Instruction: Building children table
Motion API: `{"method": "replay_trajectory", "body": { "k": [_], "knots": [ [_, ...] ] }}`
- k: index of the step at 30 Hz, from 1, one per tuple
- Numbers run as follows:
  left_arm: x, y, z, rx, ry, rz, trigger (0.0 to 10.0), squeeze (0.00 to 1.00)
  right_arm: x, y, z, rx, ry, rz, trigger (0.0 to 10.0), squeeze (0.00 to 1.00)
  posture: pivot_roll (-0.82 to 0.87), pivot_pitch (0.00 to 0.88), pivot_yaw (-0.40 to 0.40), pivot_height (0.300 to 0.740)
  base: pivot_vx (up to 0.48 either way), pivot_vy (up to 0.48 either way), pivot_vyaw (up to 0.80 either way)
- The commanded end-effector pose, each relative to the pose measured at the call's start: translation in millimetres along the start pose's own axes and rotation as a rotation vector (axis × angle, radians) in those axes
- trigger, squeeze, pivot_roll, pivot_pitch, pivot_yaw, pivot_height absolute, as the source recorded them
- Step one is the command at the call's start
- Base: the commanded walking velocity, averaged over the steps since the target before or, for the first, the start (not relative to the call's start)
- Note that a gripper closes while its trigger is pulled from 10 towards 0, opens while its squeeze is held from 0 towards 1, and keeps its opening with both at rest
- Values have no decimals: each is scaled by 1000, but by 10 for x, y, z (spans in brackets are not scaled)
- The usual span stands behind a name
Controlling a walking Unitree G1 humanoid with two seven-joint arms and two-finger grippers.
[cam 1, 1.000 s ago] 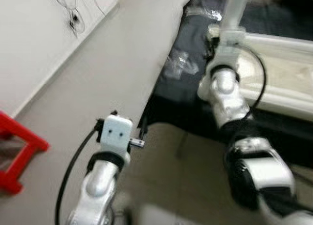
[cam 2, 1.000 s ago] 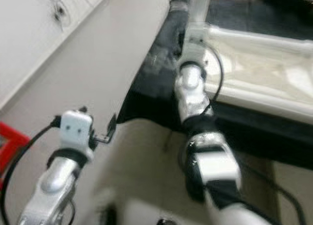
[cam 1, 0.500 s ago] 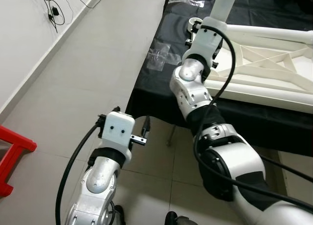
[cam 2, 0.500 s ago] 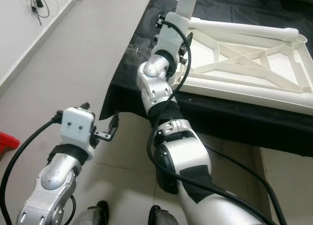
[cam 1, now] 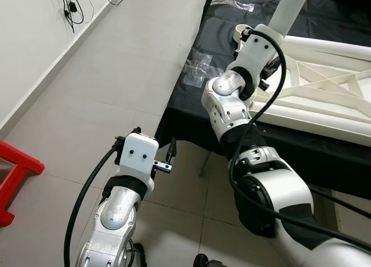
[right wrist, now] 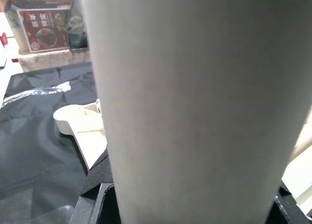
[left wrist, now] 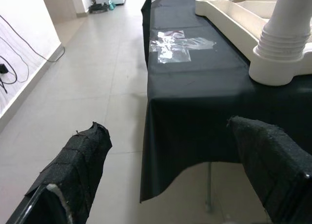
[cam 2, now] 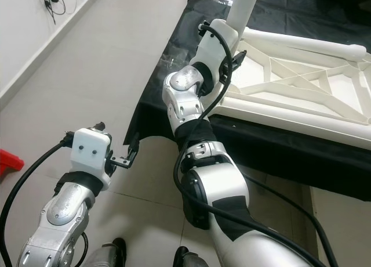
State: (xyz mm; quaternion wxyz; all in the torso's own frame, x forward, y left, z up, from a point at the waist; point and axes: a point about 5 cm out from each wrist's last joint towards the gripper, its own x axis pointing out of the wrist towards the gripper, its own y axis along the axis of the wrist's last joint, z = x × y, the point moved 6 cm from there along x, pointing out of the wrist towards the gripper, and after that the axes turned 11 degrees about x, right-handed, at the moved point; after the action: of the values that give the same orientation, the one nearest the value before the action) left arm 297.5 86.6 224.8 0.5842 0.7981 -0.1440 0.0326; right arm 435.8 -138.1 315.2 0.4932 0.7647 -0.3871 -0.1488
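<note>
A white children's table (cam 1: 324, 87) lies upside down on a black-covered table (cam 1: 191, 104). One white leg (cam 1: 290, 11) stands upright in its near left corner socket (left wrist: 282, 63). My right gripper (cam 2: 232, 43) is partway up that leg. In the right wrist view the leg (right wrist: 195, 97) spans the whole gap between the two black fingers (right wrist: 92, 195), so the gripper is shut on it. My left gripper (cam 1: 169, 157) hangs open over the floor, just off the cloth's near left corner. Its fingers (left wrist: 73, 170) stand wide apart with nothing between them.
Clear tape is stuck on the black cloth near the leg. A red stool (cam 1: 14, 174) stands on the tiled floor at the left, and cables (cam 1: 72, 6) trail along the wall. Open floor stretches between the wall and the table.
The head view was blurred a second ago and has since steadied and shifted. My right gripper stays on the leg, its wrist slightly turned. The left gripper has not moved.
</note>
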Motion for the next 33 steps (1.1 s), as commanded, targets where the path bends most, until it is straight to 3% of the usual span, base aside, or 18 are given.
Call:
{"method": "replay_trajectory", "body": {
  "k": [1,9,14,18,32,33],
  "knots": [
    [-23,-37,42,-2,-16,-11,10000,0,-63,-764,526,-132,-174,-264,10000,0,130,284,-58,740,0,0,0],
    [-26,-44,47,-2,-20,-12,10000,0,-89,-747,494,-133,-171,-255,10000,0,131,280,-58,740,0,0,0],
    [-136,84,475,-130,-277,41,10000,0,-114,-728,453,-134,-158,-245,10000,0,129,284,-52,740,0,0,0],
    [-231,139,642,-146,-371,65,10000,0,-100,-710,438,-133,-152,-240,10000,0,127,284,-51,740,0,0,0],
    [-254,119,658,-128,-397,72,10000,0,-103,-718,408,-126,-131,-245,10000,0,128,284,-53,740,0,0,0],
    [-266,107,665,-110,-404,73,10000,0,-118,-716,440,-118,-169,-248,10000,0,130,285,-51,740,0,0,0]
  ]
}}
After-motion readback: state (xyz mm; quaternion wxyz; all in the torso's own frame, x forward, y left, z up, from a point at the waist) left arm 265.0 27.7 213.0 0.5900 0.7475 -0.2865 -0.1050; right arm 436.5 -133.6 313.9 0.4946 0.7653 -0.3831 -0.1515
